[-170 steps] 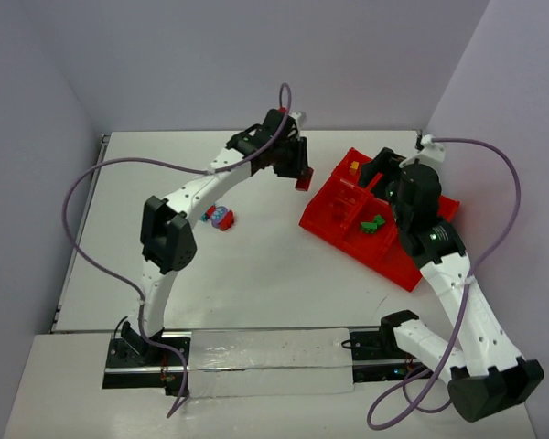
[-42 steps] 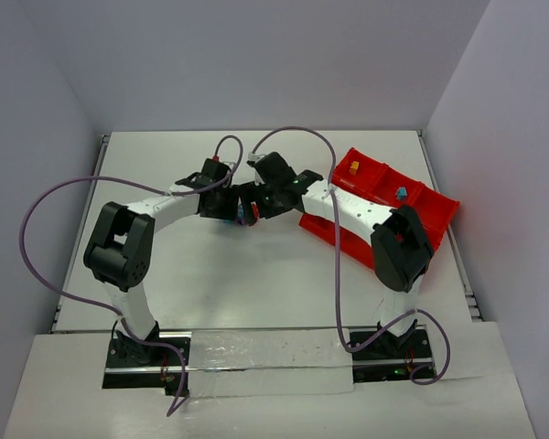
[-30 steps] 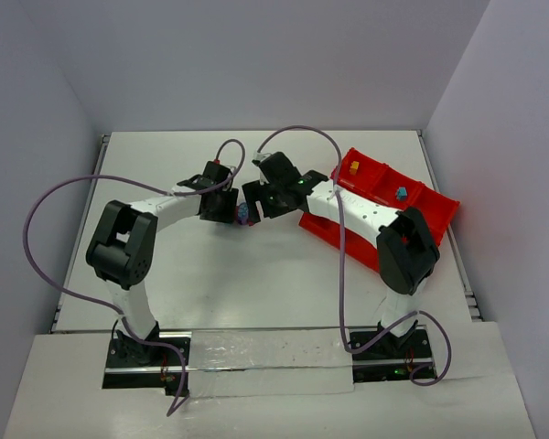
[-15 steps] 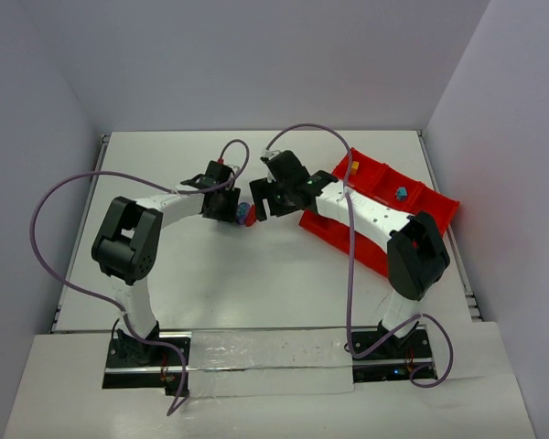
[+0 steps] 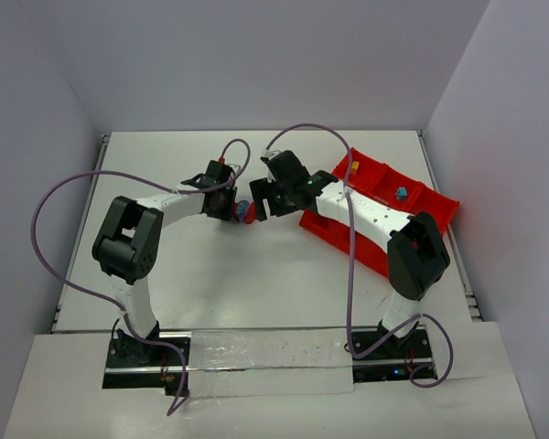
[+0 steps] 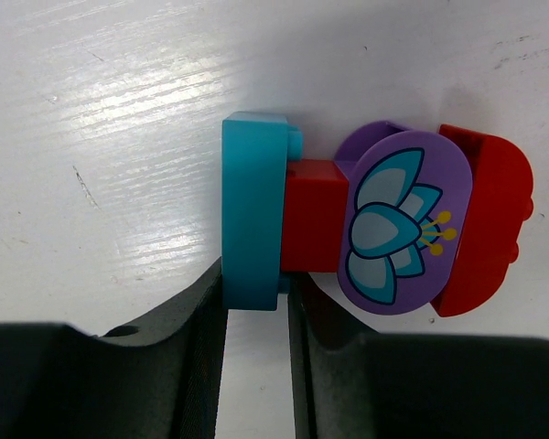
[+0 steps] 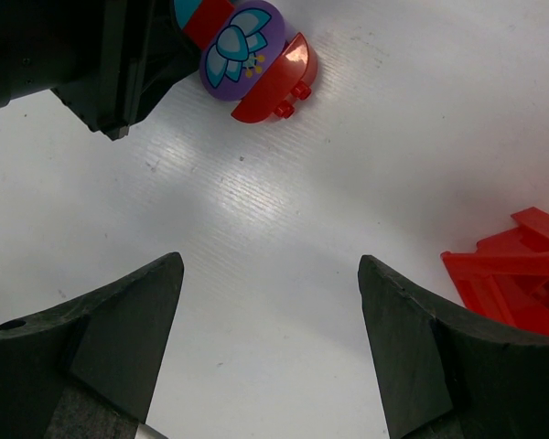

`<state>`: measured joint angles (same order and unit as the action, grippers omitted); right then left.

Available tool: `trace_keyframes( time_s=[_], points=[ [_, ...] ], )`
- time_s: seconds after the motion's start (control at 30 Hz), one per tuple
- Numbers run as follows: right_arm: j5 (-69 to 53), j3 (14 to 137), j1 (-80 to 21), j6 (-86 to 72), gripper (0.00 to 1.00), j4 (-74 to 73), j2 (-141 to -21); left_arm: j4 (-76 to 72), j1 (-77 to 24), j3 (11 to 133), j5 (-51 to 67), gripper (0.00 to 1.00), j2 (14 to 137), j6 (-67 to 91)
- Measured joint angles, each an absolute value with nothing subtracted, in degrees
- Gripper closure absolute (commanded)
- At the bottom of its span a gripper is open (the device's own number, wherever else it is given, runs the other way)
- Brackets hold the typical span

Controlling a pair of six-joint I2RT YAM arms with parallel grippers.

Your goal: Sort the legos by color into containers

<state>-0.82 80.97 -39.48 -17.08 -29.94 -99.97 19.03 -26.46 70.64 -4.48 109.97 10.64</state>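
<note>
A small stack of joined legos lies on the table: a teal brick, a red brick, a rounded purple piece with a flower print and a curved red piece. The stack shows in the top view and the right wrist view. My left gripper is shut on the teal brick's end. My right gripper is open and empty, hovering just right of the stack. The red tray sits at the right.
A yellow piece and a blue piece lie in the tray's far compartments. A corner of the tray shows in the right wrist view. The right arm crosses over the tray's near part. The left gripper body is close to the right fingers.
Both arms left the tray and came to the stack. Over the last second the right gripper drew back a little from the stack, to the right; the left gripper stayed on the teal brick.
</note>
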Motion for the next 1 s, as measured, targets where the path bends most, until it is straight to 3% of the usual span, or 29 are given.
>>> trace_keyframes(
  time_s=[0.37, 0.7, 1.0],
  points=[
    [-0.9, 81.0, -38.6, -17.1, 0.16, -30.0, -99.7, 19.7, -26.5, 70.3, -3.9, 0.86, 108.8, 11.4],
    [-1.8, 81.0, -38.4, -17.2, 0.16, -30.0, -99.5, 22.6, -26.7, 65.8, -2.7, 1.00, 102.1, 19.1],
    [-17.5, 79.3, -35.2, -24.8, 0.15, -23.5, -99.2, 23.3, -26.7, 62.1, 3.6, 1.00, 95.6, 21.5]
  ],
)
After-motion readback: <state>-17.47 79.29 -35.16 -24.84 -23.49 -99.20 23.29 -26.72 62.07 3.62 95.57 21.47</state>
